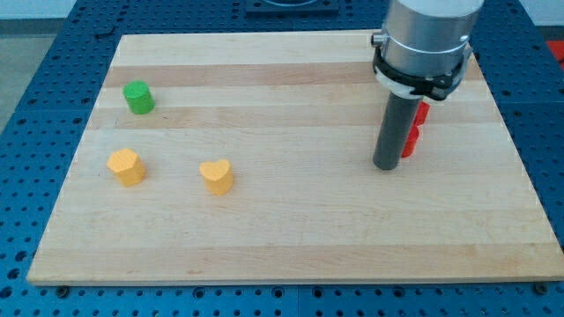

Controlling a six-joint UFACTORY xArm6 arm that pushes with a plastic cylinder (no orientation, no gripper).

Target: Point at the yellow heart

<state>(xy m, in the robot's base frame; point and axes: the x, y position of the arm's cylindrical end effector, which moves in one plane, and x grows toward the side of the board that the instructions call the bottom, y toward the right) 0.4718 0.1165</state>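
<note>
The yellow heart (217,176) lies on the wooden board (291,238), left of centre. My tip (384,166) rests on the board at the view's right, far to the right of the heart and about level with it. A red block (414,130) sits right behind the rod, partly hidden by it, so its shape is unclear.
A yellow hexagon-like block (127,166) lies left of the heart. A green cylinder (138,97) stands at the upper left. The board sits on a blue perforated table (35,97).
</note>
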